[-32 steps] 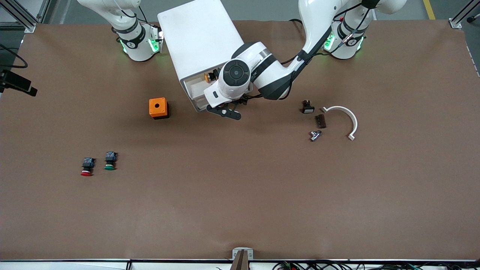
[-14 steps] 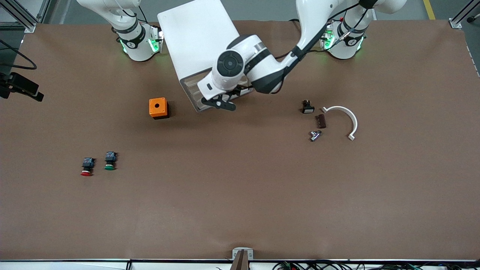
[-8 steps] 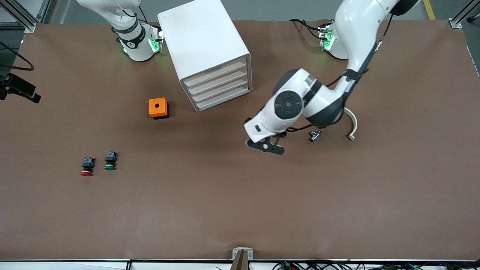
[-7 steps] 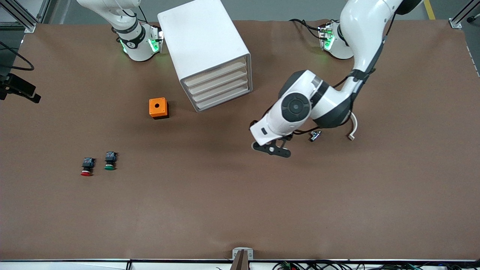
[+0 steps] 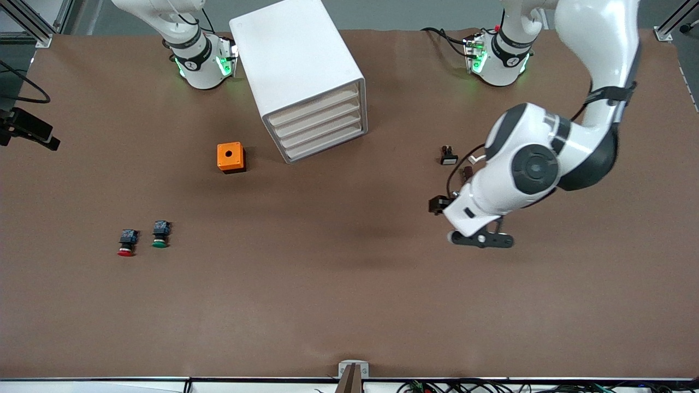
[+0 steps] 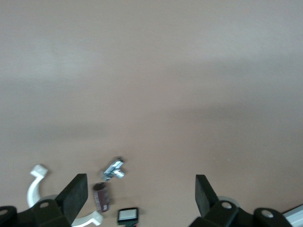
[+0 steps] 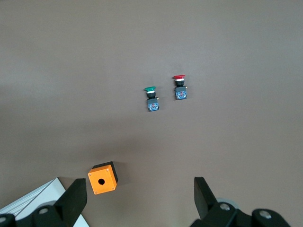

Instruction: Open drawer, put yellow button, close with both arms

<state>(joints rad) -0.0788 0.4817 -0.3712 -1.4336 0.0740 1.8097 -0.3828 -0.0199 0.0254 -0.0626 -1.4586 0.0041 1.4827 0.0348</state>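
No legible writing on cabinet point(image 5: 297, 65)

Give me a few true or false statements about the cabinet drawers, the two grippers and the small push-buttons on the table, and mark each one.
1. All four drawers of the white cabinet are shut. True.
2. The left gripper holds a button. False: it is open and empty, over bare table.
3. The red button and green button lie side by side. True.
4. The right gripper is shut. False: it is open.
5. The orange box sits on the cabinet. False: it sits on the table beside it.
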